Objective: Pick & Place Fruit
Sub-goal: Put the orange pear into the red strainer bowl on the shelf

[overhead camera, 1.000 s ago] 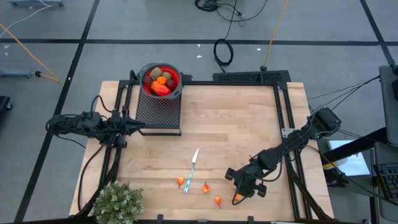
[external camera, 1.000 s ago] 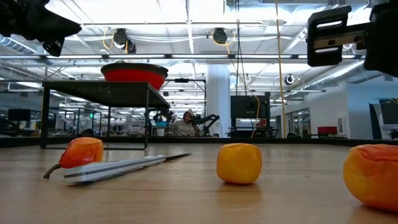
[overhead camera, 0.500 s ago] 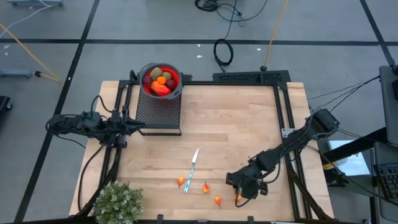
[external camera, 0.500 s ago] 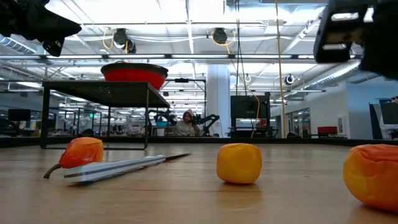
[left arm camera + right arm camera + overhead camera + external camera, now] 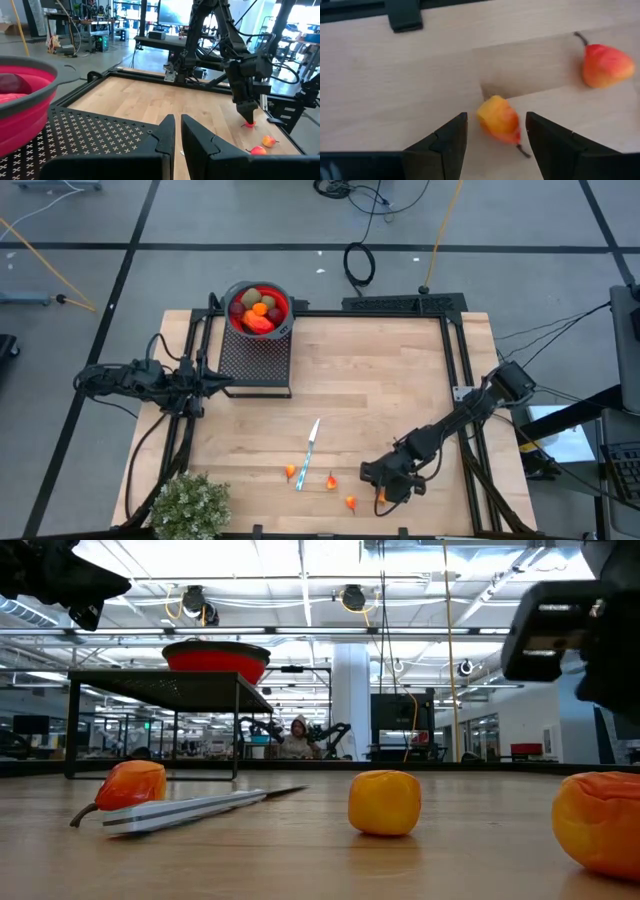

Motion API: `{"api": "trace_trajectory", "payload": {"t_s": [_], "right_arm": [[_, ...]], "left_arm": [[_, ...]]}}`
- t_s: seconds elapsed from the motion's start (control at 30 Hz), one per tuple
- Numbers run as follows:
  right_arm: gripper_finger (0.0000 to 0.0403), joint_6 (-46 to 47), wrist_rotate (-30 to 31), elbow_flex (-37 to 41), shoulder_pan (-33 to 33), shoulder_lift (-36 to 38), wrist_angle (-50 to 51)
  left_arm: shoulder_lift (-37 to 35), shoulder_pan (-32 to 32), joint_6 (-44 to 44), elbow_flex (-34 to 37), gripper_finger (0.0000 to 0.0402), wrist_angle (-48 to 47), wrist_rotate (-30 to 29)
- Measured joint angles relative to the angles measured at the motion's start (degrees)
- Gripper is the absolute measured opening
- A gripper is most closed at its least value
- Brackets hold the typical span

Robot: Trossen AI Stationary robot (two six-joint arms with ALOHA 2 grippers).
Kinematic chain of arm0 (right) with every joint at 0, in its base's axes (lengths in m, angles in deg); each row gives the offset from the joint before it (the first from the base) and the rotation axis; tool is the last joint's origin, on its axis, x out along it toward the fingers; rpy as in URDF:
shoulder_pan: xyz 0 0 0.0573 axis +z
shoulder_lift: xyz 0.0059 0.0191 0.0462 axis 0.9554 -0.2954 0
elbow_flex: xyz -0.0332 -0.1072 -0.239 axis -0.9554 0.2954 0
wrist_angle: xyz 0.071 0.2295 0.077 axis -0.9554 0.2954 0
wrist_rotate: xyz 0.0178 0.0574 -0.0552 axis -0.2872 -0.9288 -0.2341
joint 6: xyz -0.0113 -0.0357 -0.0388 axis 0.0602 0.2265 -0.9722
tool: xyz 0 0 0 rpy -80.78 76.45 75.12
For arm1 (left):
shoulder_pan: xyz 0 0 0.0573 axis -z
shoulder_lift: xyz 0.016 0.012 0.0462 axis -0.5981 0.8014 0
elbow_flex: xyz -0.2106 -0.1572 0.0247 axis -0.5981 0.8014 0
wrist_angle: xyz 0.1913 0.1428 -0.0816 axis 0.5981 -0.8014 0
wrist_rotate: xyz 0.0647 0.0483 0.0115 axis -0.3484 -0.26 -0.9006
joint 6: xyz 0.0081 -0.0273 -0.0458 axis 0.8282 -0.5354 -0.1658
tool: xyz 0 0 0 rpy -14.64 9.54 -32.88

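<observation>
My right gripper [image 5: 496,118] stands open near the table's front right, slanting down over a small orange-yellow fruit bit [image 5: 500,124]. The bit lies on the wood between the two fingers, with a gap on each side. A red-orange bit [image 5: 605,65] lies a little farther off. In the high view, three small bits [image 5: 331,480] lie near a knife [image 5: 308,452]. A red bowl [image 5: 259,308] holding several fruits sits on a black mesh stand [image 5: 255,358] at the far left. My left gripper [image 5: 177,131] waits shut beside that stand, pointing level.
A bushy grey-green plant [image 5: 190,505] stands at the near left corner. The knife lies left of the right gripper [image 5: 383,488], blade toward the far edge. A black frame rail [image 5: 452,360] runs along the table's right and far sides. Bare wood spreads across the table's middle.
My right gripper has sunk toward the table over the orange-yellow bit, shifting slightly toward the left edge, and its wrist has rolled. The fruit bits and the knife have stayed where they were.
</observation>
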Motion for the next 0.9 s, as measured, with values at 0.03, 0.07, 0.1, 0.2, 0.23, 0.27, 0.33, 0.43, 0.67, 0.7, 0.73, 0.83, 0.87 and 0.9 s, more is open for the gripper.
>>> {"api": "trace_trajectory", "payload": {"t_s": [0.03, 0.07, 0.1, 0.2, 0.23, 0.27, 0.33, 0.43, 0.67, 0.7, 0.73, 0.83, 0.87, 0.9], "right_arm": [[0.0196, 0.0, -0.04, 0.0, 0.03, -0.51, -0.23], [0.0196, 0.02, -0.01, 0.0, 0.01, -0.99, -0.51], [0.0196, 0.09, 0.02, 0.0, -0.01, -1.3, -0.55], [0.0196, 0.1, 0.06, 0.0, -0.04, -1.86, -1.57], [0.0196, 0.02, 0.04, 0.0, -0.04, -1.88, -1.55], [0.0196, 0.0, 0.06, 0.0, -0.02, -1.88, -1.4], [0.0196, -0.01, 0.07, 0.0, -0.01, -1.86, -1.52], [0.0189, -0.02, 0.13, 0.0, -0.01, -1.86, -1.34], [0.0142, 0.35, 0.19, 0.0, -0.04, -1.86, -1.34], [0.0135, 0.35, 0.19, 0.0, -0.04, -1.86, -1.34], [0.0129, 0.35, 0.19, 0.0, -0.04, -1.86, -1.34], [0.0117, 0.57, 0.27, 0.0, -0.04, -1.86, -1.34], [0.0114, 0.57, 0.33, 0.0, -0.04, -1.86, -1.34], [0.0113, 0.57, 0.44, 0.0, -0.04, -1.86, -1.34]], "left_arm": [[0.0, -0.01, 0.0, 0.0, 0.0031, -0.01, -0.02], [0.0, 0.01, 0.0, 0.0, 0.0031, -0.02, -0.02], [0.0, 0.01, 0.0, 0.0, 0.0031, 0.0, -0.02], [0.0, 0.01, 0.0, 0.0, 0.0031, 0.0, -0.02], [0.0, 0.01, 0.0, 0.0, 0.0031, 0.0, -0.02], [0.0, 0.01, 0.0, 0.0, 0.0031, 0.0, -0.02], [0.0, 0.01, 0.0, 0.0, 0.0031, -0.02, -0.02], [0.0, 0.0, -0.01, -0.02, 0.0031, -0.01, -0.02], [0.0, -0.01, -0.02, -0.02, 0.0031, 0.0, -0.02], [0.0, 0.0, -0.02, -0.02, 0.0031, 0.0, -0.02], [0.0, 0.0, -0.02, -0.02, 0.0031, 0.0, -0.02], [0.0, 0.01, -0.07, -0.02, 0.0031, 0.0, -0.02], [0.0, -0.01, -0.07, -0.02, 0.0031, 0.0, -0.04], [0.0, 0.0, -0.07, -0.02, 0.0031, 0.02, -0.02]]}}
